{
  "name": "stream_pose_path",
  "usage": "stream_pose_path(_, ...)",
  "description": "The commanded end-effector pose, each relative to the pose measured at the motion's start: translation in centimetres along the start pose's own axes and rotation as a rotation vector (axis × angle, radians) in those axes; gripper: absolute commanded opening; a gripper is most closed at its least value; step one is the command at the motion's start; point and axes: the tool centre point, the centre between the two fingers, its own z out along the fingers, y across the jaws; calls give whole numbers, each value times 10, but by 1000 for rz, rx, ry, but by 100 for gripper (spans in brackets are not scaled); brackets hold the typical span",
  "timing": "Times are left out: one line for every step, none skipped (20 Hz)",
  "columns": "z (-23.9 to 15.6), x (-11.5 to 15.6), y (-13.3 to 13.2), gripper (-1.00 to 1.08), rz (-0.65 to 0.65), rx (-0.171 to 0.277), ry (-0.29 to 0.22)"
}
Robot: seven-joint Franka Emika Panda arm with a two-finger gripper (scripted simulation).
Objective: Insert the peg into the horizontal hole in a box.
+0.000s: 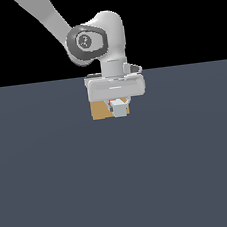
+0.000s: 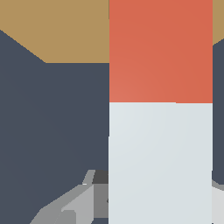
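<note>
Grey counter [image 1: 53, 183] holds one box [image 1: 100, 110], half hidden behind the pincer [image 1: 118, 105], which grips one peg [image 1: 119, 109]; hole unseen.

Glossy white rounded arm [image 1: 107, 35] (dark grey joint cap), pale blocky end effector [image 1: 118, 105].

The single arm [image 1: 48, 17] slants down from the exterior view's upper left to a rounded wrist joint [image 1: 94, 40], then turns straight down into the wide pale hand body [image 1: 115, 87]. The gripper [image 1: 118, 106] points downward, low above the floor, directly in front of the box [image 1: 101, 110]. Its fingers [image 2: 70, 203] are closed on the peg [image 2: 160, 131], gripping the pale grey-white section, with the red-orange end reaching toward the box.
</note>
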Motion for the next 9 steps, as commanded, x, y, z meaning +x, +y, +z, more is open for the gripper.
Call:
stream_pose_path(-2,22,1,-100,-2,-4,1)
stream_pose_path(-3,29,1,-100,-2,-5,1)
stream_pose_path(-3,34,1,-100,-2,-5,1)
stream_pose_path(-3,40,1,-100,-2,-5,1)
stream_pose_path(-3,44,1,-100,-2,-5,1)
stream_pose_path(-3,47,1,-100,-2,-5,1)
stream_pose_path(-3,49,1,-100,-2,-5,1)
stream_pose_path(-3,51,1,-100,-2,-5,1)
stream_pose_path(-3,51,1,-100,-2,-5,1)
